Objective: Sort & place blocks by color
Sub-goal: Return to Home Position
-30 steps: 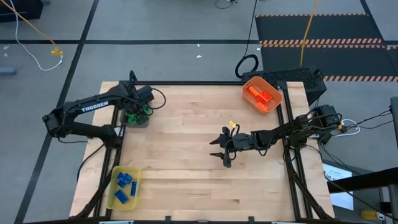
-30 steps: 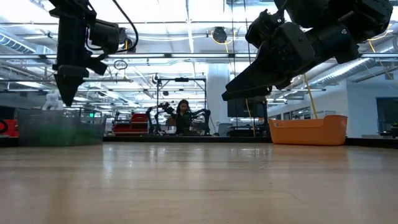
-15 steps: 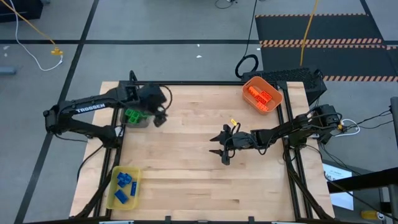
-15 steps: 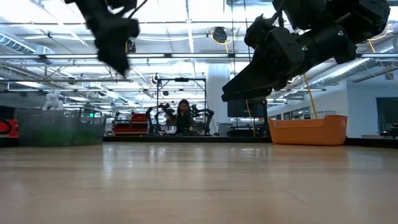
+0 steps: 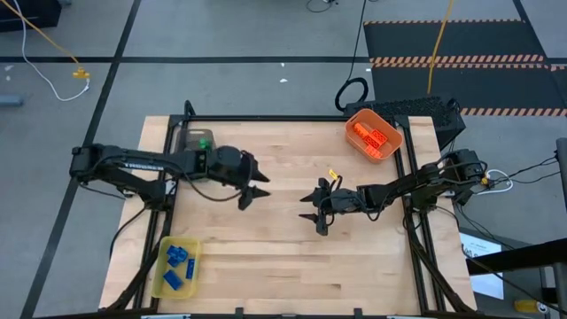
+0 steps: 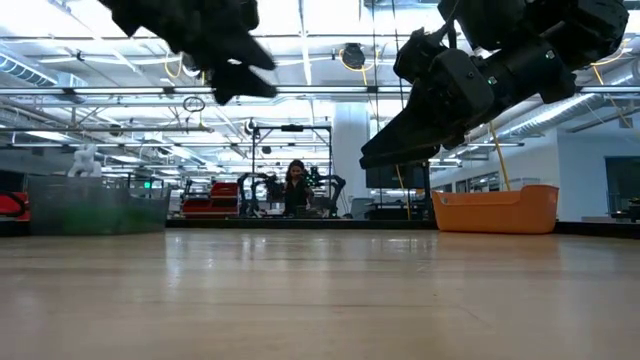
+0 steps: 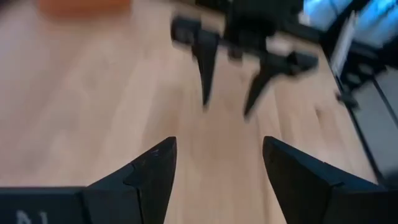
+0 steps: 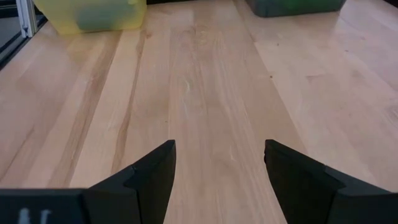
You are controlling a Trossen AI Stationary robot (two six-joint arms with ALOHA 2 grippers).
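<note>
Left pincer [image 5: 256,189] apart, empty | right pincer [image 5: 313,218] apart, empty | bare table [image 5: 283,266] between

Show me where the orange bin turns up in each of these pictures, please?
High view: orange bin at the table's far right corner.
Low view: it stands at the right, on the tabletop's far edge.
Left wrist view: a blurred orange patch at the top left is probably it.
Right wrist view: not in it.
Shared landmark: the right gripper, nearby.
</note>
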